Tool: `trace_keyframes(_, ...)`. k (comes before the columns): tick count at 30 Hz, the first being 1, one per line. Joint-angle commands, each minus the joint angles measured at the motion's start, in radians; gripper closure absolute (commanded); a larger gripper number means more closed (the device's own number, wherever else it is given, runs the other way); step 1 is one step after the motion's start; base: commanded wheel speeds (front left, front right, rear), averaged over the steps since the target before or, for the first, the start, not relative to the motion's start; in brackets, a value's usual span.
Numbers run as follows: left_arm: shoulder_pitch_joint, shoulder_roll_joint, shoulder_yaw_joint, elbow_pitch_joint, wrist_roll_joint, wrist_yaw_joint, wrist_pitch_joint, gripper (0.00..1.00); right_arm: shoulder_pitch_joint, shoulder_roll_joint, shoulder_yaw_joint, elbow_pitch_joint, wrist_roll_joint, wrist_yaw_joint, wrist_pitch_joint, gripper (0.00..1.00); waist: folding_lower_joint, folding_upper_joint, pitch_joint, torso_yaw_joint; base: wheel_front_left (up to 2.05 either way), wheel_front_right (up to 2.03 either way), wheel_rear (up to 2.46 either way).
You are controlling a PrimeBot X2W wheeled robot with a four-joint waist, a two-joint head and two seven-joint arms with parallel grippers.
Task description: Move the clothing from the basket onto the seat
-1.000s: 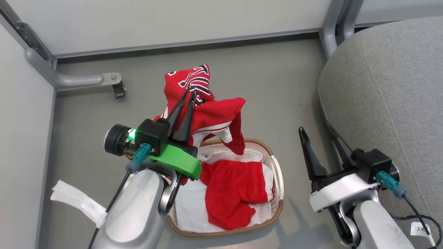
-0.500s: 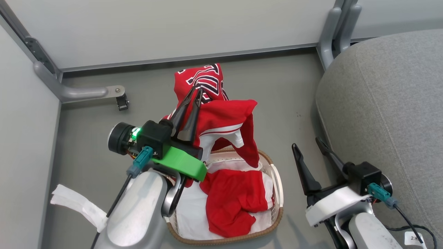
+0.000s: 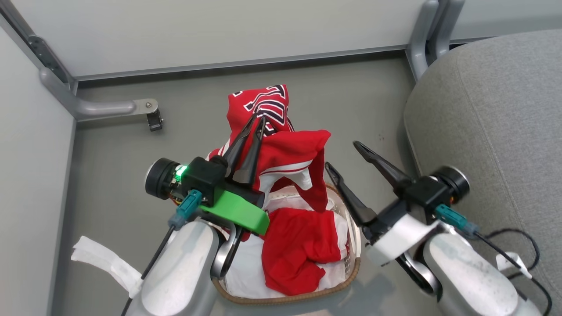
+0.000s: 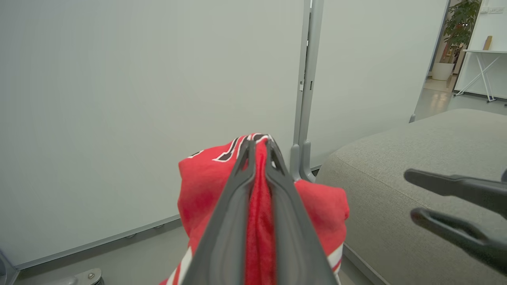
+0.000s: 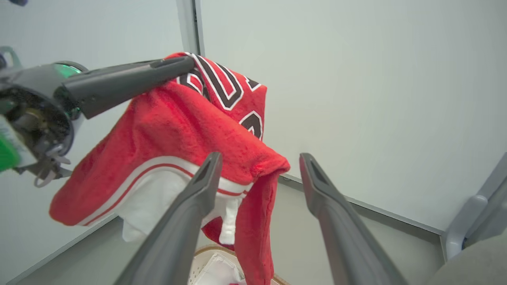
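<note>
Head view: the left gripper (image 3: 259, 118) had its fingers closed tight on a red jersey with white stripes and dark white-edged lettering (image 3: 285, 153), pinching a fold just near the lettering. The jersey hung in the air over the far end of the oval white perforated plastic basket with a brown woven rim (image 3: 307, 296). A plain red garment (image 3: 298, 250) lay inside the basket on a white cloth sheet (image 3: 246, 267). The right gripper (image 3: 341, 155) had its fingers spread wide and held nothing; it sat just right of the hanging jersey, over the basket's right side. The large grey woven-fabric seat (image 3: 491, 109) stood to the right, apart from both garments. The basket stood on a grey floor (image 3: 109, 175).

Left wrist view: red cloth was squeezed between the clamped fingers (image 4: 237, 190), with the lettering up at the tips. The seat (image 4: 396, 178) lay to the right, and the right gripper (image 4: 410, 194) was open in front of it.

Right wrist view: the right gripper's own fingers (image 5: 198, 190) stood apart on either side of the jersey's (image 5: 178, 118) drooping corner; whether they touched it could not be told. The left gripper's fingers (image 5: 130, 81), at upper left, gripped the top of the jersey. The basket rim (image 5: 277, 279) showed at the bottom edge.
</note>
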Motion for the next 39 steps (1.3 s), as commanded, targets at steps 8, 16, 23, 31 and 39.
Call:
trace_keyframes(8,-0.015,0.003,-0.03,-0.002,-0.019,0.008,-0.001,1.0,-0.202,-0.078,0.213,0.086,0.041,-0.001,-0.004,0.0,0.0001,0.0,0.018,0.008,0.0,0.0,0.0)
trace_keyframes(16,-0.032,0.003,-0.066,-0.012,-0.027,0.011,-0.001,1.0,-0.316,-0.046,0.351,0.227,0.055,-0.001,-0.004,0.0,0.0001,0.0,0.03,0.023,0.0,0.0,0.0)
trace_keyframes(23,-0.037,0.003,-0.09,-0.013,-0.038,0.015,-0.001,1.0,-0.363,0.022,0.337,0.31,-0.002,-0.001,-0.004,0.0,0.0001,0.0,0.036,0.026,0.0,0.0,0.0)
trace_keyframes(31,-0.042,0.003,-0.107,-0.015,-0.056,0.018,-0.001,1.0,-0.375,0.093,0.342,0.401,-0.018,-0.001,-0.003,0.15,0.0001,0.0,0.038,0.03,0.0,0.0,0.0)
trace_keyframes(39,-0.041,0.003,-0.116,-0.013,-0.076,0.021,-0.001,1.0,-0.348,0.117,0.283,0.398,-0.008,-0.001,-0.003,1.0,0.0001,0.0,0.037,0.035,0.0,0.0,0.0)
